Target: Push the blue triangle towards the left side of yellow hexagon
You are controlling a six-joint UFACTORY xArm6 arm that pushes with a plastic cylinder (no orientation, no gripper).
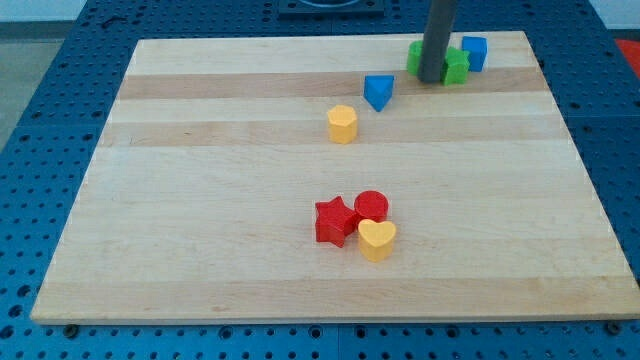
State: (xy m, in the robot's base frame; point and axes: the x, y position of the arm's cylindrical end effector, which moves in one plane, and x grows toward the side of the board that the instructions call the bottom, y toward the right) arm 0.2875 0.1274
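The blue triangle [378, 92] lies near the view's top, right of centre. The yellow hexagon [342, 124] sits just below and to the left of it, a small gap between them. My tip [432, 80] comes down at the view's top right, to the right of the blue triangle and apart from it. The tip stands in front of a green block [456, 67], partly hiding a second green piece [414, 56].
A blue cube [475, 52] sits right of the green blocks near the board's top edge. A red star [335, 221], a red cylinder [371, 206] and a yellow heart [377, 240] cluster below the centre. The wooden board [200, 200] lies on a blue perforated table.
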